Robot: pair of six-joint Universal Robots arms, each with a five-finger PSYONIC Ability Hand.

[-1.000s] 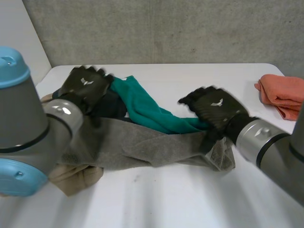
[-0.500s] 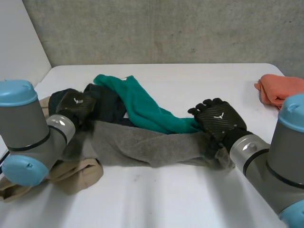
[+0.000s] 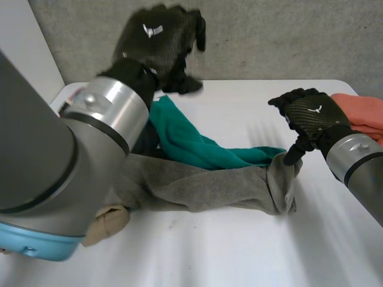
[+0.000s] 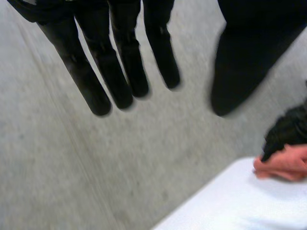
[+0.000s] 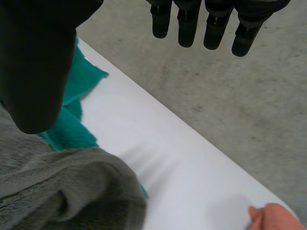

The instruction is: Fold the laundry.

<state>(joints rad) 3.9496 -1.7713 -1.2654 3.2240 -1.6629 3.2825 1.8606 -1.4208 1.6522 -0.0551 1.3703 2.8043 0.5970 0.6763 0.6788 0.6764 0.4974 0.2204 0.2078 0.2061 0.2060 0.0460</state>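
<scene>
The left hand (image 3: pixel 157 42) hangs high above the table (image 3: pixel 239 251), in front of the concrete wall (image 3: pixel 269 36). In its wrist view the fingers (image 4: pixel 122 72) are straight and spread wide from the thumb, and they hold nothing.

The right hand (image 3: pixel 310 115) is at about 3 o'clock on the table in the head view, just above one end of the grey towel (image 3: pixel 197 188). Its fingers are straight and far from the thumb, so the hand is wide. The thumb (image 5: pixel 38 72) points down to the bunched end of the towel. I cannot tell if it touches the towel, and nothing is pinched.

The grey towel lies as a long rumpled band across the middle of the table. The end at 3 o'clock stands up in a small heap. The green towel (image 3: pixel 191 143) lies at 12 o'clock from the grey one, touching it, and one end goes under the heap. A beige cloth (image 3: pixel 111 221) shows at 8 o'clock, partly under the grey towel and behind the left arm (image 3: pixel 54 173). An orange cloth (image 3: pixel 362 113) lies at the table edge at 2 o'clock, just beside the right hand.
</scene>
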